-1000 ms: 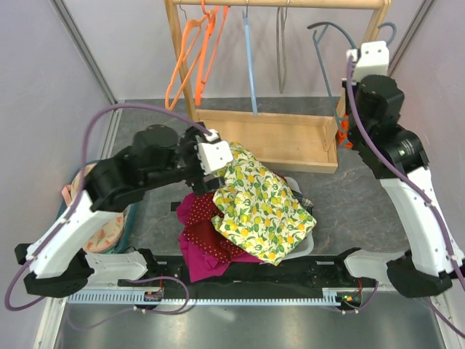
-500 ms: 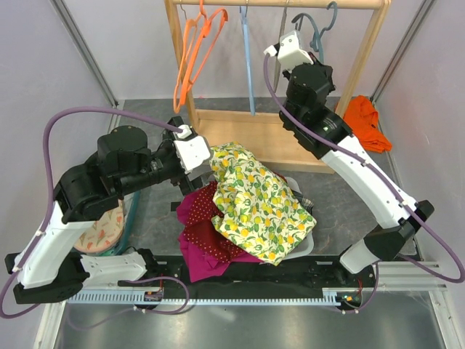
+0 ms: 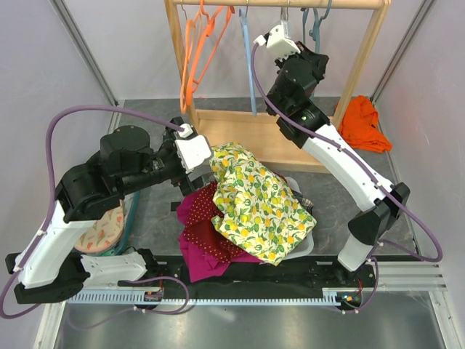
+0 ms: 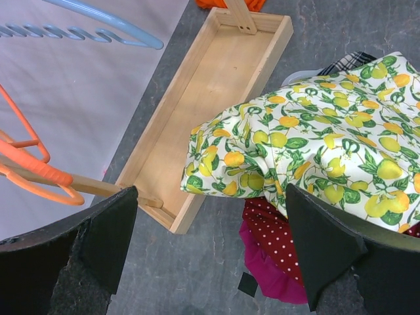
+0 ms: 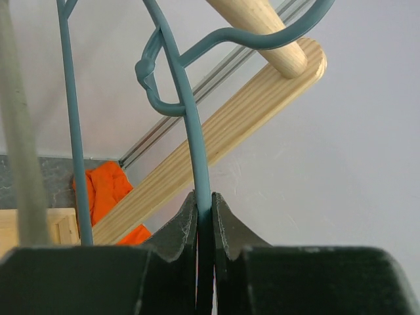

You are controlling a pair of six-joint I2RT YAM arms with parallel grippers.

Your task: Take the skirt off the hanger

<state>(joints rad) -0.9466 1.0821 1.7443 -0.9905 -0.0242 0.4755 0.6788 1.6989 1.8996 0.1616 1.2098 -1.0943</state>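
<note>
Right wrist view: the right tool (image 5: 205, 203) pinches the teal hanger (image 5: 190, 118) hooked over the wooden rail (image 5: 262, 33). The left tool (image 4: 210, 236) gapes wide near the lemon-print skirt (image 4: 315, 144).

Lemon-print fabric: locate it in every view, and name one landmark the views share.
Top external: lemon-print fabric lies at the centre, on top of the clothes pile.
Left wrist: it fills the right half, beside the rack's base.
Right wrist: not in it.
Shared landmark: the wooden rack.
</note>
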